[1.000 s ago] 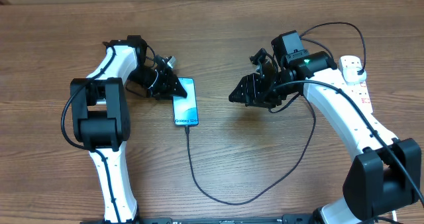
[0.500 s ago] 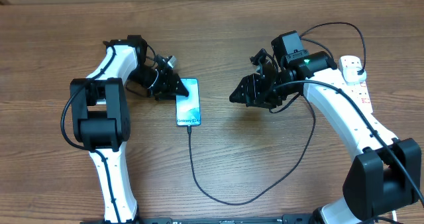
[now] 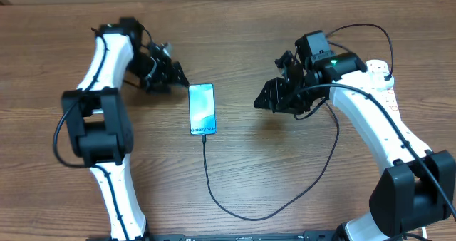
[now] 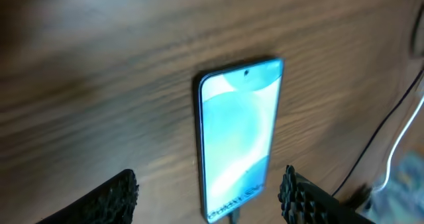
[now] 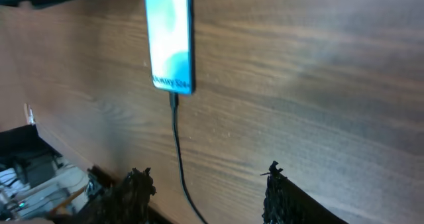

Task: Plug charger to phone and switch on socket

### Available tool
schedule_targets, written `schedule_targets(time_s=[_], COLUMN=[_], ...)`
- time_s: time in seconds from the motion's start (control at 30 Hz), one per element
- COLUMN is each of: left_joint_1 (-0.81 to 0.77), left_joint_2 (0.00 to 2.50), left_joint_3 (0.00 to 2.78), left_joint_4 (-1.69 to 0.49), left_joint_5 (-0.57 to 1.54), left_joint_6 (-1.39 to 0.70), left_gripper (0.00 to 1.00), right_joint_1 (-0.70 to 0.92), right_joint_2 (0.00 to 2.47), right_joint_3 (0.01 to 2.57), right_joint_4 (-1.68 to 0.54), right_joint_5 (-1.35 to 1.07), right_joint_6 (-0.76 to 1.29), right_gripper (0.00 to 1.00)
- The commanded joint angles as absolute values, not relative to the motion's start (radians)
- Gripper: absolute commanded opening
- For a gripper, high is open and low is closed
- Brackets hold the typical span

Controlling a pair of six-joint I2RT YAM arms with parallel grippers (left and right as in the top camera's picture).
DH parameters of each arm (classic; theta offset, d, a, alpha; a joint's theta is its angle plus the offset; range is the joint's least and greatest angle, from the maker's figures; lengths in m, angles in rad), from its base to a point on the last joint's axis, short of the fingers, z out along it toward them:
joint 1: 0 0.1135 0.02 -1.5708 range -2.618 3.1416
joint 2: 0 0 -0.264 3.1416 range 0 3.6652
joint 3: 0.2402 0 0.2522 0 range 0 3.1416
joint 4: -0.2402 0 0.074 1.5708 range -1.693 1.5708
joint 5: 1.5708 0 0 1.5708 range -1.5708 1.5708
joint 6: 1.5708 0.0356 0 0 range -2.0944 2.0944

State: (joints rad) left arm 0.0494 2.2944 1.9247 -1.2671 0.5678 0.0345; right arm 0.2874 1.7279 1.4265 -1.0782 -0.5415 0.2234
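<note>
Pulled back toward the far left corner, the left arm (image 3: pixel 100 59) has drawn the left jaws off the phone (image 3: pixel 201 110), whose upper left corner they were touching a second ago. The phone, slightly askew then, now lies square on the worktop (image 3: pixel 271 155), face up with its blue-teal screen lit and small "Galaxy" text near its lower end. It sits between the two arms, nearer the left one. The charger (image 3: pixel 206 166) has its connector tip seated in the phone's lower edge, which the right wrist view shows clearly (image 5: pixel 173 99). From there the thin black cable runs toward the near edge, curves round to the right, and climbs until it passes under the right arm (image 3: pixel 370 127); beyond that I cannot follow it with certainty. The left jaws now hang just up and left of the phone, apart from it. They stand wide apart and empty; in the left wrist view the two dark fingertips (image 4: pixel 112 197) frame the phone (image 4: pixel 240 138) without touching it. The right jaws, which have shifted a little to the right, hover above bare wood to the right of the phone. They too are apart and hold nothing, with the phone (image 5: pixel 169 35) and cable (image 5: pixel 176 138) visible beyond them. The socket (image 3: pixel 383 84), a white strip with red marks, lies at the far right, partly hidden by the right arm; its switch position cannot be made out.
</note>
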Motion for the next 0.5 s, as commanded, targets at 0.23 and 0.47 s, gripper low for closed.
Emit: schedule_targets(time_s=[0.23,0.47], left_joint_1=[0.087,0.085], left_joint_2=[1.929,1.781], left_joint_3=[2.113,2.113], left_joint_4=[-1.294,-1.302], left_joint_5=[0.513,0.513], left_joint_6=[-0.134,-0.273], left_gripper=[0.91,1.00], right_joint_1=[0.283,0.279], right_joint_2=[1.619,1.488], right_joint_3=[1.602,1.652], right_joint_4=[-1.152,-1.158], right_joint_5=[-0.416,-0.415], right_joint_6=[0.199,0.200], right_gripper=[0.57,0.61])
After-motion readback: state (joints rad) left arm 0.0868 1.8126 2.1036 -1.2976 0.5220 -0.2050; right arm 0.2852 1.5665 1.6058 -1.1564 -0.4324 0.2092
